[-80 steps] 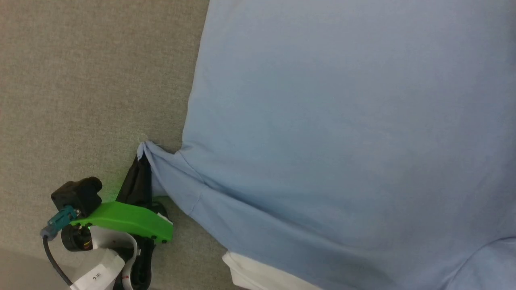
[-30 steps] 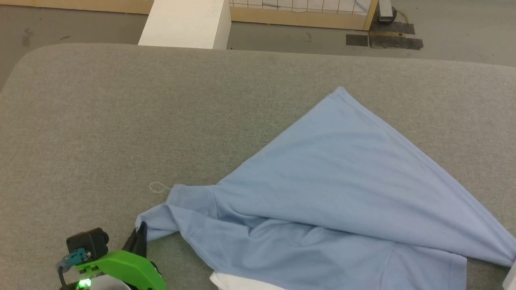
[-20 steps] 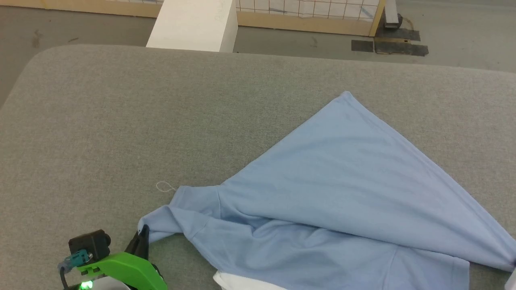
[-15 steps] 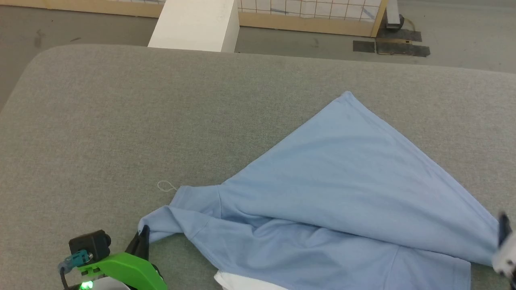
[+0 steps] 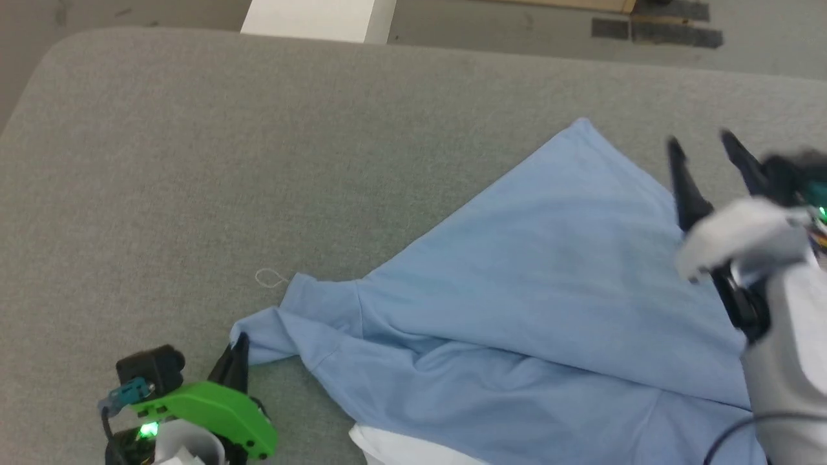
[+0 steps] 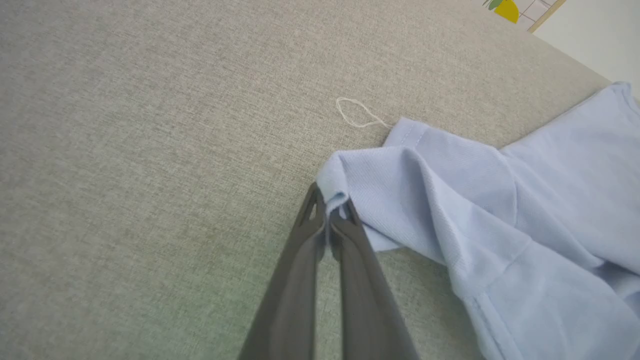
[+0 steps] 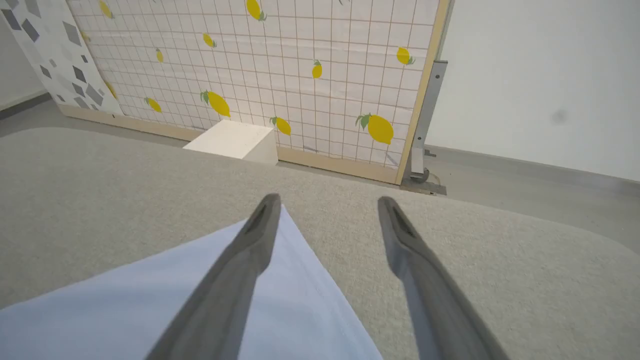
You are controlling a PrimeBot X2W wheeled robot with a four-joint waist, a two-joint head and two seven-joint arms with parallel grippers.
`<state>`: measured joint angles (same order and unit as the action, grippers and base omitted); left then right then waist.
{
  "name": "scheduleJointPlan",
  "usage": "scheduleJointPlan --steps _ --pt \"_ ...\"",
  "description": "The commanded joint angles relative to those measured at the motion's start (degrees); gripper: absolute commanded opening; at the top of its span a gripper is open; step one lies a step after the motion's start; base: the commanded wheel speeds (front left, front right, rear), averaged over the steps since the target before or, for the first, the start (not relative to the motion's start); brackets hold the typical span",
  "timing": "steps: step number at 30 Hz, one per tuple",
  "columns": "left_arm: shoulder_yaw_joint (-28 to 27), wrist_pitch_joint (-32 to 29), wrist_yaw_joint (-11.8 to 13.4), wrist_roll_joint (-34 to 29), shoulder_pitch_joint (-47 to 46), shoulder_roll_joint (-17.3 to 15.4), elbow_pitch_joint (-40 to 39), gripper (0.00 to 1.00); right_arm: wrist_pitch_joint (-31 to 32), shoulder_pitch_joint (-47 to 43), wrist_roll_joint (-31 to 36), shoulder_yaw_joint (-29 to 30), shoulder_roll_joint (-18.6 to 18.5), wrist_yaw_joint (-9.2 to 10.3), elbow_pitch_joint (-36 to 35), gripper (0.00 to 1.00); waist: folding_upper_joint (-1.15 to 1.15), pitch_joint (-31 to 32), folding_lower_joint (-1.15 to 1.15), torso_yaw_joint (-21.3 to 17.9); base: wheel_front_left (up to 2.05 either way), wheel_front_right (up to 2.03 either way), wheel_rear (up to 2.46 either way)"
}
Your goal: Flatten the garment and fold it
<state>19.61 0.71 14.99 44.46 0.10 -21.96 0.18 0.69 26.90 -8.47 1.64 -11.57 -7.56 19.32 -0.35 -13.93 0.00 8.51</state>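
Since half a second back my right gripper has swung up from the frame's edge and now hangs blurred, fingers spread and empty, by the garment's right hem; the head camera has dipped too, so the garment itself has not really shifted. From the head, it lies as a rumpled light blue triangle on the grey padded surface, its far corner ahead and left of the right fingertips, its white collar at the near edge, while my left gripper stays clenched on the sleeve tip. From the left wrist, both fingers meet on a pinch of sleeve hem, the cloth trailing off to their right and a loose thread loop ahead of the tips. From the right wrist, the jaws stand wide apart, the far corner in line with the left fingertip, bare padding beyond the right one. I judge flattening is under way: the right should take that corner next and pull against my left.
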Motion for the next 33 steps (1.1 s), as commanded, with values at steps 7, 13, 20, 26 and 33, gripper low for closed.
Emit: scheduleJointPlan --steps 7,13,20,26,33 --pt "1.1 1.6 -1.7 0.1 -3.7 2.2 1.7 0.00 8.2 14.6 -1.2 -7.0 -1.7 0.08 13.9 1.00 0.35 -6.5 0.00 5.3 0.00 0.00 0.00" --pt "2.3 3.0 -3.1 0.2 -5.9 4.3 3.4 0.00 17.8 23.7 0.9 -6.3 -2.2 0.08 23.4 1.00 0.35 -10.1 0.00 8.9 0.00 0.00 0.00" --pt "3.1 4.4 -4.2 0.5 -7.0 6.1 5.6 0.00 29.3 28.9 4.0 -5.1 -2.7 0.08 29.2 1.00 0.35 -12.1 0.00 10.7 0.00 0.00 0.00" --pt "3.2 5.0 -4.5 0.7 -7.6 6.7 6.8 0.00 38.4 30.1 7.2 -4.4 -3.0 0.08 30.4 0.11 0.35 -12.3 0.00 10.6 0.00 0.00 0.00" --pt "3.1 5.3 -4.5 0.8 -7.3 6.3 7.8 0.00 29.7 25.2 7.5 -4.8 -3.2 0.08 23.9 0.00 0.35 -9.2 0.00 8.6 0.00 0.00 0.00"
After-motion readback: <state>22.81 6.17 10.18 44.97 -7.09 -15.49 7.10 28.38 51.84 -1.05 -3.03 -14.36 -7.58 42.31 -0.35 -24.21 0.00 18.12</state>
